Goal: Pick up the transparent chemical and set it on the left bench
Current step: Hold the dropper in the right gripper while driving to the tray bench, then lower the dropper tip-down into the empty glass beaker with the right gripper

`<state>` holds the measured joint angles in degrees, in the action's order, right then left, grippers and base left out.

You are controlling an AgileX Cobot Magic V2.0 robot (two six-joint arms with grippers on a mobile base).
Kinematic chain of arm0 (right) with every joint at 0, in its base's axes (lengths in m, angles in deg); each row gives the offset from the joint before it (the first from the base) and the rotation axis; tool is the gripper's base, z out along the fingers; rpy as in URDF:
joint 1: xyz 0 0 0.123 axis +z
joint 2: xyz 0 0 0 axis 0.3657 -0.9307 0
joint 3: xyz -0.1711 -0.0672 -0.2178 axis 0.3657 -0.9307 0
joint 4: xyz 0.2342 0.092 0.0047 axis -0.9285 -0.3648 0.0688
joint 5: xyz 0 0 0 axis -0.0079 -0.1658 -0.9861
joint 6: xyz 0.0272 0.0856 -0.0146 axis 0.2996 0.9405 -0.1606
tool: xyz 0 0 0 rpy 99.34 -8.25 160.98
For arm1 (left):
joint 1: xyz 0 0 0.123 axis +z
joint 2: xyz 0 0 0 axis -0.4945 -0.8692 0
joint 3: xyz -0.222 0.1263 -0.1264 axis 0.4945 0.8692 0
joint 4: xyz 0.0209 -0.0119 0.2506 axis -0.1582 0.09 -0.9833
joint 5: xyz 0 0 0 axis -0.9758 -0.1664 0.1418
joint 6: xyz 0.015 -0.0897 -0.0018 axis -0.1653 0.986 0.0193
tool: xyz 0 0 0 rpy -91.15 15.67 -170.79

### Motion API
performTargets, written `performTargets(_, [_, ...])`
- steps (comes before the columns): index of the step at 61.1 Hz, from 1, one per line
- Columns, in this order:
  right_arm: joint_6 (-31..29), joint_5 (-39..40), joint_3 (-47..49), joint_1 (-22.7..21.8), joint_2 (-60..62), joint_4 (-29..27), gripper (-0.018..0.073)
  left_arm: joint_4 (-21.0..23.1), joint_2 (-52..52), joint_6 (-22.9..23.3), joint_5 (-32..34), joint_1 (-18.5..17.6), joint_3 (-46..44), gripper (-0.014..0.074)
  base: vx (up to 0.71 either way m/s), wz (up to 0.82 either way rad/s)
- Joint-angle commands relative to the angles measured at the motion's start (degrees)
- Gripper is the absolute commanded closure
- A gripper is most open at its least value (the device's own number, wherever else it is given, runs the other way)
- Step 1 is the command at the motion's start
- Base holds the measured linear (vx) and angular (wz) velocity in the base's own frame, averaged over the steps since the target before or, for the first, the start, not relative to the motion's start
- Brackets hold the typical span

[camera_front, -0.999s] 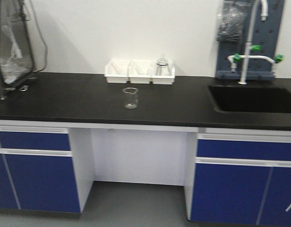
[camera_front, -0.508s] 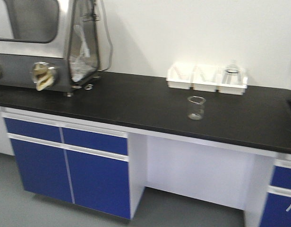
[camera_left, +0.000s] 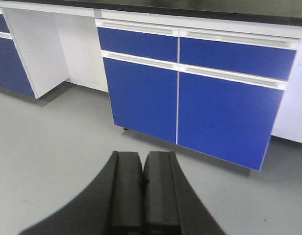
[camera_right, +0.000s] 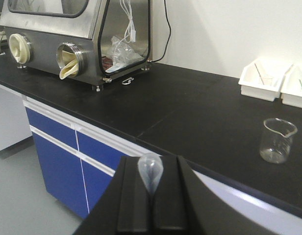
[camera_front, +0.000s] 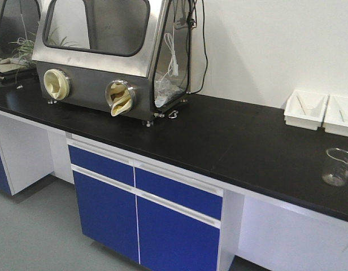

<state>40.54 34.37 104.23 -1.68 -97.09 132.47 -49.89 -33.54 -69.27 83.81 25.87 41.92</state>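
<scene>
Plain white wall (camera_front: 264, 51), grey floor (camera_left: 53, 147) — blue cabinet doors (camera_left: 224, 117), white-trimmed

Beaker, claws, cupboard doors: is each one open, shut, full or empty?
beaker: upright on the black bench, looks empty.
left claw: shut, holding nothing.
right claw: shut on the dropper.
cupboard doors: shut.
glove box: one glove hangs out of a port.

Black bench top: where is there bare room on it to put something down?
The widest bare patch of the black bench lies between the glove box on the left and the glass beaker and white bins on the right. The front strip before the glove box is narrower. The left end is crowded.
</scene>
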Motion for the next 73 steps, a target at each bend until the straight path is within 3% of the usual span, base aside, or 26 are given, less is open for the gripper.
performTargets(1, [-0.3, 2.5, 1.6, 0.1, 0.2, 1.2, 0.0562, 0.0, 1.1, 0.4, 4.5, -0.1, 0.9, 0.06, 0.41, 0.08])
performTargets(73, [-0.3, 2.5, 1.6, 0.1, 0.2, 1.2, 0.0562, 0.0, 1.1, 0.4, 4.5, -0.1, 0.9, 0.06, 0.36, -0.36])
